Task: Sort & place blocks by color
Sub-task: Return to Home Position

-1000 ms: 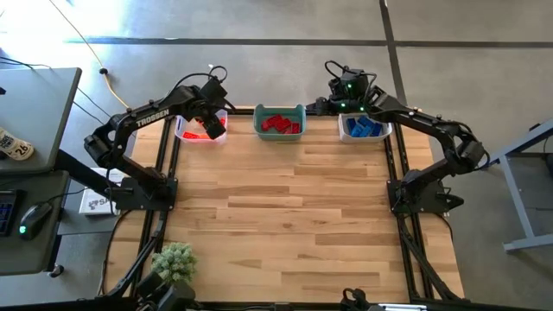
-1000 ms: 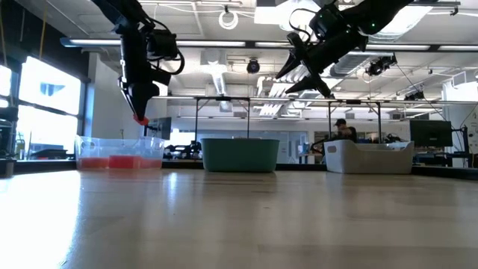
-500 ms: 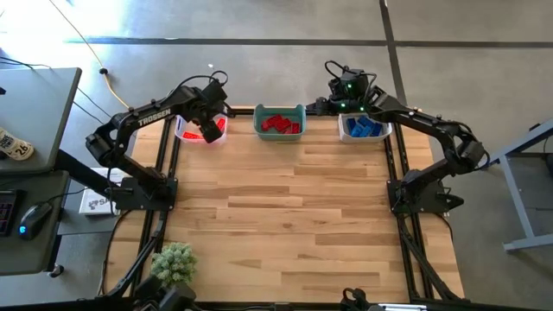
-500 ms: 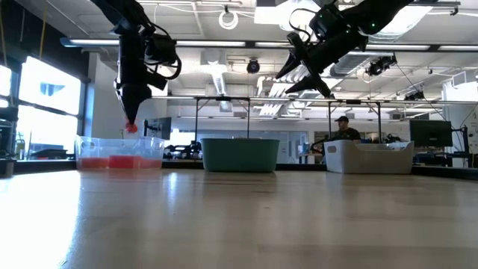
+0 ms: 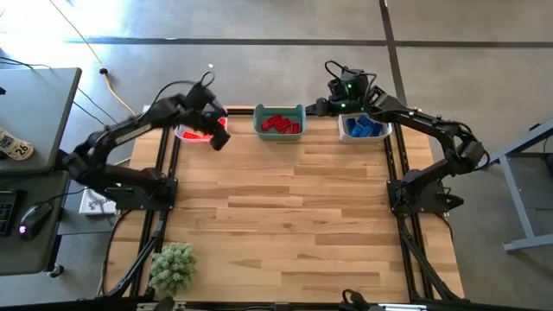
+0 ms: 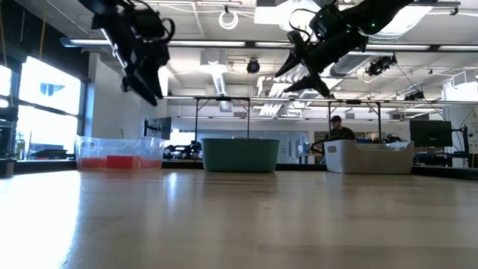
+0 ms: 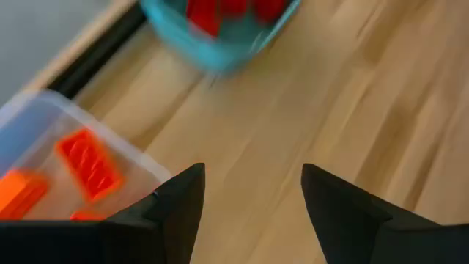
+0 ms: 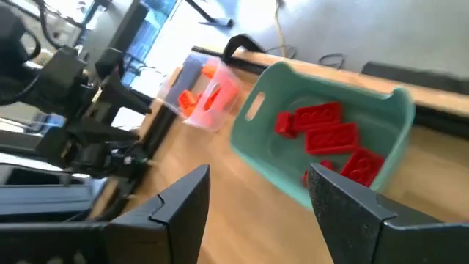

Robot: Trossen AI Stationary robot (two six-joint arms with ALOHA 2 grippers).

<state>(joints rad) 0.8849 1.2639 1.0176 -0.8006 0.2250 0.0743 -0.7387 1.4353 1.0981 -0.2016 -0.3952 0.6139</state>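
Note:
Orange blocks (image 7: pixel 88 165) lie in a clear bin (image 5: pixel 192 134) at the table's far left. Red blocks (image 8: pixel 326 136) lie in a teal bin (image 5: pixel 279 111) at the far middle, and blue blocks (image 5: pixel 363 128) in a white bin (image 5: pixel 346 136) at the far right. My left gripper (image 5: pixel 219 140) hangs open and slanting down beside the clear bin's right side, with nothing between its fingers (image 7: pixel 176 205). My right gripper (image 6: pixel 299 78) hangs open and high between the teal and white bins, holding nothing.
A fuzzy green plant (image 5: pixel 171 266) stands at the near left corner. The wooden tabletop (image 5: pixel 285 216) in front of the bins is bare. A person (image 6: pixel 340 128) sits in the room far behind the table.
My left gripper, pointing straight down over the clear bin with an orange block at its fingertips, has let the block go. It has then risen, swung toward the table's right, away from the bin, and tipped to a slant. The block is gone from its fingers.

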